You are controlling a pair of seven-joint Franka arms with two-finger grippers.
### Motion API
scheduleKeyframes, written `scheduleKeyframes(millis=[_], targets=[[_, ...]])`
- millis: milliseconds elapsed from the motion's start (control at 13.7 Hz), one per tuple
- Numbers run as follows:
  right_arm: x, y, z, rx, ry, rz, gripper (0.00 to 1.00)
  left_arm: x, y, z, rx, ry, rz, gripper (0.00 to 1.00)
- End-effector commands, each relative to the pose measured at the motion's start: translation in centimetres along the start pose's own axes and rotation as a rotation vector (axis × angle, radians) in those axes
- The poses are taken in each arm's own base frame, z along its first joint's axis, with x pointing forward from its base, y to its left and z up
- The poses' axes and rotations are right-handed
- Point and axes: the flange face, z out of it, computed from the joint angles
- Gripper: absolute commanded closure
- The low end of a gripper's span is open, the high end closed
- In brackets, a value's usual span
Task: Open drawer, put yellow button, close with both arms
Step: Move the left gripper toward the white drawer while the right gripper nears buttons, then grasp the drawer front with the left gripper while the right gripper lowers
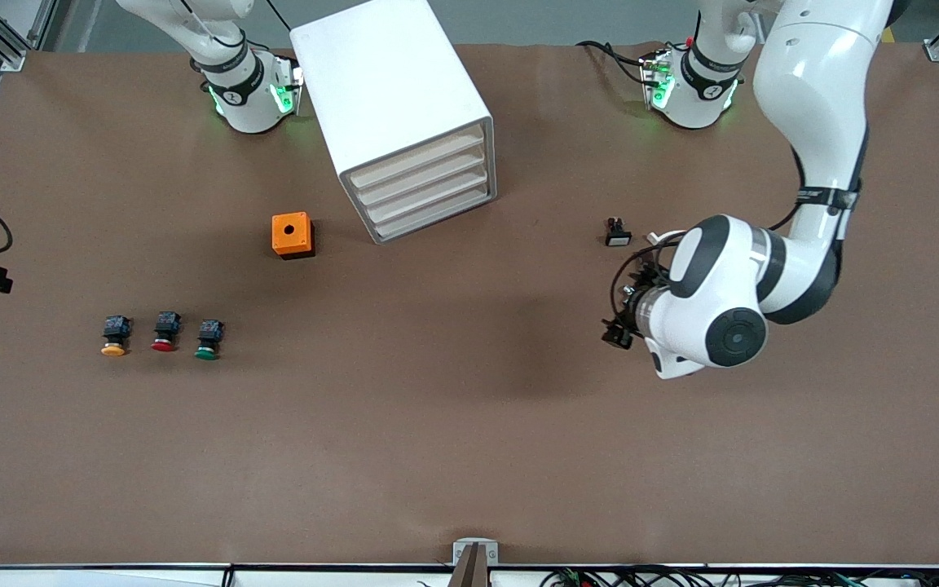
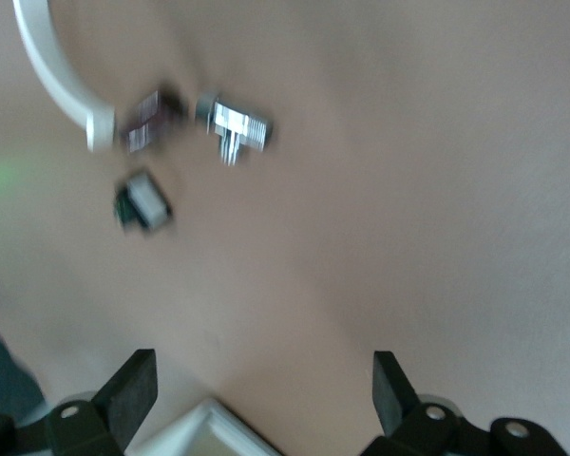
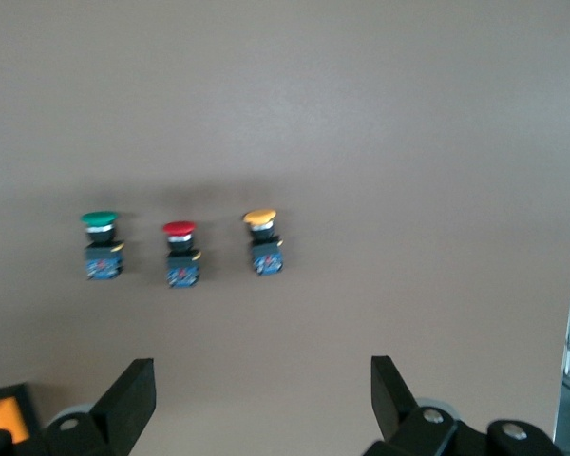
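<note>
Three push buttons sit in a row toward the right arm's end; the yellow button (image 1: pixel 114 336) is outermost. All four drawers look shut, top drawer (image 1: pixel 416 160) included. Left gripper (image 2: pixel 256 394) hangs spread, seemingly over bare table; right gripper (image 3: pixel 263 397) is spread too. Risk: grabbing the neighbouring red button (image 1: pixel 165 331).

We are looking at a table (image 1: pixel 453 424) covered in a matt brown, cloth-like sheet. The cabinet (image 1: pixel 388 81) is showing smooth white plastic-looking walls, its drawer (image 1: pixel 416 161) front a dull beige. The yellow button (image 1: pixel 114 335) is wearing a smooth plastic-looking cap on a black body. The orange box (image 1: pixel 293 235) is looking matt, and both arms (image 1: pixel 812 98) are shining with glossy white shells.
</note>
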Motion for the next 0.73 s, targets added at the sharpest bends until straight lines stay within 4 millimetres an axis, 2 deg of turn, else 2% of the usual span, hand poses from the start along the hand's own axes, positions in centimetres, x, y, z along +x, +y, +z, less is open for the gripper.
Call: scheduleKeyframes(millis=[0, 146, 293, 439, 585, 659], targets=[[1.2, 1.6, 6.7, -0.007, -0.002, -0.046, 0.00, -3.4, 1.0, 2.3, 0.046, -0.124, -0.174, 0.00], [1.9, 1.8, 11.2, -0.003, -0.015, -0.043, 0.00, -6.5, 1.6, 6.0, 0.129, -0.210, -0.305, 0.00], [2.6, 1.3, 14.9, 0.025, -0.044, -0.038, 0.00, -8.9, 1.7, 8.2, 0.182, -0.217, -0.402, 0.00], [3.3, 1.7, 18.4, 0.036, -0.036, -0.020, 0.00, -11.9, 1.6, 9.9, 0.256, -0.294, -0.525, 0.00], [3.5, 1.4, 21.5, 0.054, -0.055, -0.027, 0.00, -14.7, 1.3, 10.1, 0.330, -0.393, -0.623, 0.00], [3.6, 1.3, 22.5, 0.069, -0.056, -0.042, 0.00, -15.2, 1.2, 9.9, 0.362, -0.431, -0.670, 0.00]])
